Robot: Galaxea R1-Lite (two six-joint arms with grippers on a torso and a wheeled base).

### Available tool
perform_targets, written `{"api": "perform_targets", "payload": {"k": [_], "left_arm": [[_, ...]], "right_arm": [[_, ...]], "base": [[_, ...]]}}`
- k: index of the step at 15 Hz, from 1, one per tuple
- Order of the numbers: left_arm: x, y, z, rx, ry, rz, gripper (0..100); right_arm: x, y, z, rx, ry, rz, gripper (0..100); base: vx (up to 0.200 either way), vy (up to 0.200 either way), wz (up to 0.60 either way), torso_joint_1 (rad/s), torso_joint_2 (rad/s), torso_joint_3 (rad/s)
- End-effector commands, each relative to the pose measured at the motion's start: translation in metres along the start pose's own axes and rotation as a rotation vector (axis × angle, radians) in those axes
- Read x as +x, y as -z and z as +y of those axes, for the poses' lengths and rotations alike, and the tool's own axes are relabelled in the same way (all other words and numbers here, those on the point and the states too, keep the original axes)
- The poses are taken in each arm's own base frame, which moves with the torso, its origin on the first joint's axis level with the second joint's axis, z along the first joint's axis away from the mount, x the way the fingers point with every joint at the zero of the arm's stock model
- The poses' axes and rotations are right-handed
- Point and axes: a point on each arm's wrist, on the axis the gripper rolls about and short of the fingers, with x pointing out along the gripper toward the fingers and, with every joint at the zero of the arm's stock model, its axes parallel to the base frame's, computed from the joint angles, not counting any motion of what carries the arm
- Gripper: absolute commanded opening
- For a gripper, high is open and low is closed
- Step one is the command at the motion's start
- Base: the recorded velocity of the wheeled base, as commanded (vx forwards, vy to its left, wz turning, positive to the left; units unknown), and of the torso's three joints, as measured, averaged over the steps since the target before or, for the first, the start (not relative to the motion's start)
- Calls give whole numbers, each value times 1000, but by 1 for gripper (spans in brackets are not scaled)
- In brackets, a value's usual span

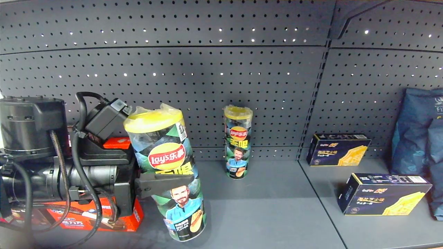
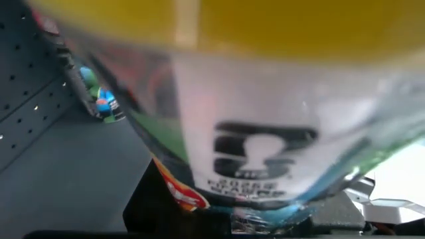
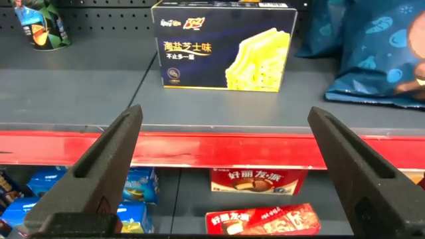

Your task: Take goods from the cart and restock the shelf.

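A tall chip can (image 1: 166, 169) with a yellow lid stands slightly tilted at the front of the grey shelf (image 1: 263, 207). My left gripper (image 1: 164, 180) is shut on its middle from the left, one dark finger (image 1: 162, 181) crossing its front. The same can (image 2: 265, 99) looms close in the left wrist view. A second, matching chip can (image 1: 237, 141) is upright at the back by the pegboard, also seen as a small can (image 3: 41, 23) in the right wrist view. My right gripper (image 3: 229, 179) hangs open in front of the shelf's red edge (image 3: 226, 149), holding nothing.
A red box (image 1: 97, 218) lies on the shelf under my left arm. Two dark snack boxes (image 1: 337, 149) (image 1: 384, 193) and blue bags (image 1: 418, 138) occupy the right section. Open shelf floor lies between the two cans. Packaged goods (image 3: 259, 180) fill the lower shelf.
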Motion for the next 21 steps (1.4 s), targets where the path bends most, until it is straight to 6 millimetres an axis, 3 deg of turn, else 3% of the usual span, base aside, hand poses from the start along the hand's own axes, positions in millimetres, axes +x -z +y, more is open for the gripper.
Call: {"api": "perform_targets", "payload": {"k": [1,11,12,13,14,17,21], "left_arm": [[0,4,0,-9,1,7,0],[-2,3,-2,-2,-1,1,0],[0,0,0,3,0,-2,0],[3,0,3,1,0,1,0],[6,1,7,-3,2,4,0],[8,1,6,5,9,0,0],[7,5,7,-6,-22,9,0]], "right_arm": [[0,0,0,1,0,0,100],[-1,-5,1,-26,-23,-16,100],[0,-64,1,-24,-80,-55,100],[28,-114,2,7,-144,15,100],[34,-132,2,10,-179,-3,100],[48,-119,3,-162,-243,78,100],[72,-126,12,-166,-434,105,100]], "base": [[0,0,600,2,2,-2],[0,0,0,0,0,0],[0,0,0,0,0,0],[0,0,0,0,0,0],[0,0,0,0,0,0],[0,0,0,0,0,0],[0,0,0,0,0,0]]}}
